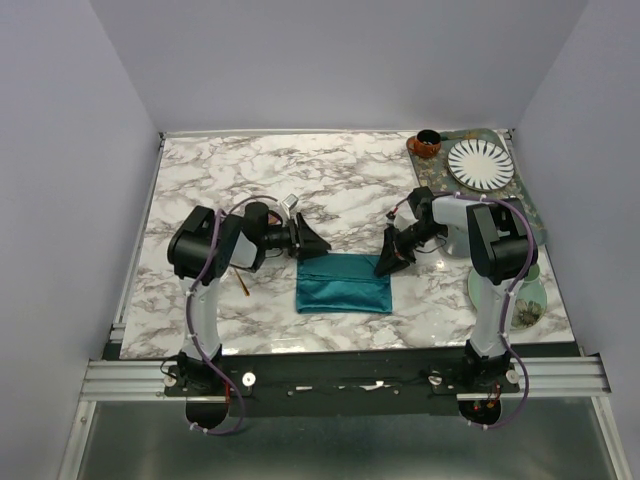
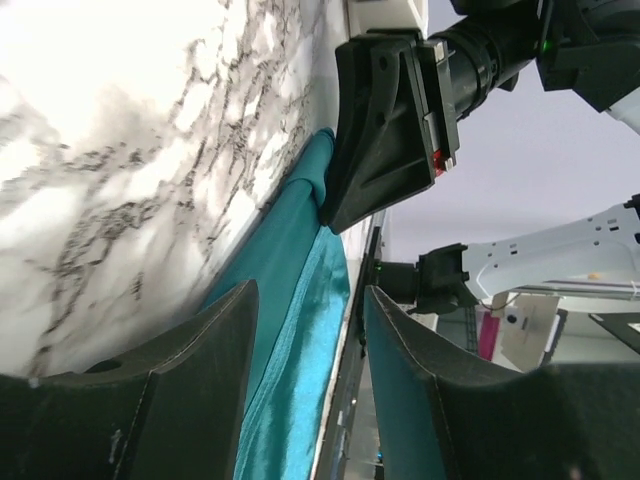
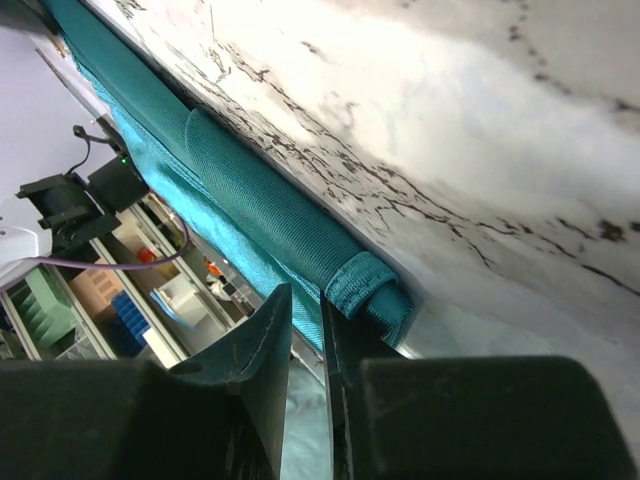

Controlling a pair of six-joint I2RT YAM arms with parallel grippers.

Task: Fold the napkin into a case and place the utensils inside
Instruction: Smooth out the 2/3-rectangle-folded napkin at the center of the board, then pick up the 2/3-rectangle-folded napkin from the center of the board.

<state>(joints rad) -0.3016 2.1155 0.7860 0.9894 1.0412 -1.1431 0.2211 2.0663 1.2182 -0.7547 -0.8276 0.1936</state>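
Napkin (image 1: 345,285) lies mid-table, folded to a wide teal rectangle, not yet a narrow case. I judge folding step is in hand.

Left gripper (image 2: 310,300) at far-left corner: jaws apart, cloth edge showing between them, nothing clamped.

Right gripper (image 3: 305,312) at far-right corner: jaws nearly together, thin slit, rolled hem just beside one finger. Cannot tell whether cloth is pinched.

Next move, my guess: left goes to near edge, right stays at far-right corner.

Utensils not inside; cannot pick them out surely.
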